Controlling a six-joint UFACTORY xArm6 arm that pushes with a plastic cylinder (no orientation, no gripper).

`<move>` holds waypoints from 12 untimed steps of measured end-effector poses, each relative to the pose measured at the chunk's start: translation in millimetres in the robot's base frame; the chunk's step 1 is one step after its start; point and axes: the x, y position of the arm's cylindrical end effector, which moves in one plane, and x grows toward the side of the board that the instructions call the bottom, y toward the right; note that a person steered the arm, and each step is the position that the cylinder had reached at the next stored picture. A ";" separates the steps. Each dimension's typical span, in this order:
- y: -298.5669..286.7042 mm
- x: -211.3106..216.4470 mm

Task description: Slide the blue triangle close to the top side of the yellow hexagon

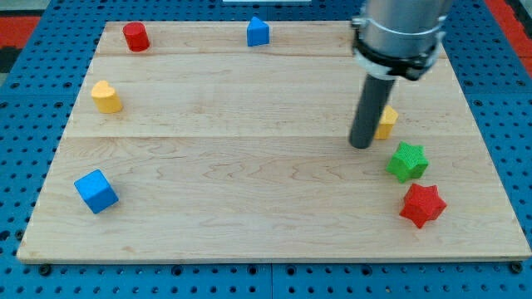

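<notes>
My tip (362,145) rests on the board (249,208) just left of the yellow block (387,121) — the hexagon, as I judge, though the rod hides much of it. The tip holds nothing and touches no block that I can see. The blue triangle (258,31) sits well apart from the yellow block, up and to its left near the board's top edge. So the task looks barely begun — the whole slide is still to do.

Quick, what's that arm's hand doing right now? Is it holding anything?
No hand: my tip holds nothing, resting on the board just left of a yellow block.
</notes>
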 end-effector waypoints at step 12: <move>-87.0 -218.1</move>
